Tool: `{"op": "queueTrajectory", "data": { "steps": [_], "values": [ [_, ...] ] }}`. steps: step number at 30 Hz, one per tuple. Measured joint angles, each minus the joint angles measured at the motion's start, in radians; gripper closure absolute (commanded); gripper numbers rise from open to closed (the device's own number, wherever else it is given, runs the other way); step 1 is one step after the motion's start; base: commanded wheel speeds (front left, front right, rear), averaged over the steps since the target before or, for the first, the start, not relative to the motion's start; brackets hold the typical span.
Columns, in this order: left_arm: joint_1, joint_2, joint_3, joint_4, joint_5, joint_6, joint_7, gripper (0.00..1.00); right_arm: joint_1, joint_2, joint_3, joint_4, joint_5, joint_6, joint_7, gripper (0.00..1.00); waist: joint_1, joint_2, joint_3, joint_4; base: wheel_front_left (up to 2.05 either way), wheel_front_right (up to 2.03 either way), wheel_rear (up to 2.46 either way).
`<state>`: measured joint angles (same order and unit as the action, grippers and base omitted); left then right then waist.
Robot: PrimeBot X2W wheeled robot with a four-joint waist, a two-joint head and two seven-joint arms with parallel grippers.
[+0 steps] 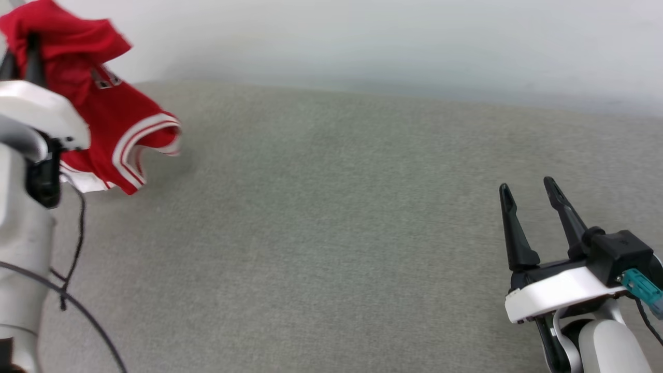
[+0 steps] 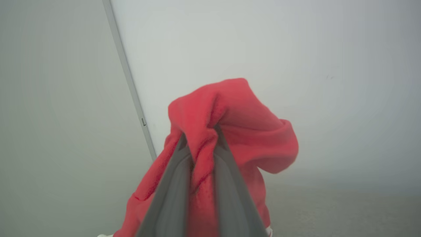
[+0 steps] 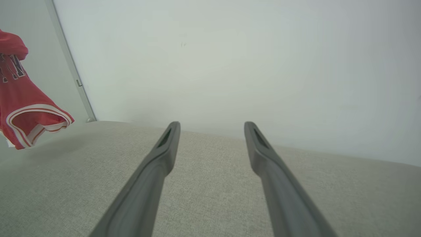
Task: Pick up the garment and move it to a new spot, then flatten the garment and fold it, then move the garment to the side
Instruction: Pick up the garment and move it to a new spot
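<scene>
My left gripper (image 2: 200, 132) pinches the jersey (image 2: 253, 138) by a bunched fold — I should carry it high, clear of the grey surface (image 1: 331, 217).

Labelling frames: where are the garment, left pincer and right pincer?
garment (image 1: 116, 122): head view, red body above the striped trim.
left pincer (image 2: 200, 133): left wrist view, midway between fingertips pinching the garment.
right pincer (image 1: 526, 183): head view, midway between its spread fingertips.

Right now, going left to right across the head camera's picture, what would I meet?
The red garment hanging at the left, then the grey cloth surface, then the open right hand.
</scene>
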<state>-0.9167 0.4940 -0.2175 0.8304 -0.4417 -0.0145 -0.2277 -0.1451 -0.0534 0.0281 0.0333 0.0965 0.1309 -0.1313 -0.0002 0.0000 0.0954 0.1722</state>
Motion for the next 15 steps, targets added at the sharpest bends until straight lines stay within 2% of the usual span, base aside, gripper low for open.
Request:
{"op": "queueTrajectory", "data": {
  "steps": [8, 15],
  "values": [
    [0.044, -0.129, -0.035, -0.138, -0.031, -0.002, -0.004, 1.00, 0.040, 0.001, -0.013, -0.031, 0.020, 0.000, 0.026, 0.00, 0.0000, -0.0001, -0.044, -0.083, 0.00, 0.00, 0.00],
    [0.139, -0.246, -0.092, -0.318, -0.057, -0.012, -0.004, 1.00, 0.062, 0.001, -0.024, -0.052, 0.029, 0.000, 0.035, 0.00, 0.0000, 0.0000, -0.055, -0.177, 0.00, 0.00, 0.00]
  ]
}}
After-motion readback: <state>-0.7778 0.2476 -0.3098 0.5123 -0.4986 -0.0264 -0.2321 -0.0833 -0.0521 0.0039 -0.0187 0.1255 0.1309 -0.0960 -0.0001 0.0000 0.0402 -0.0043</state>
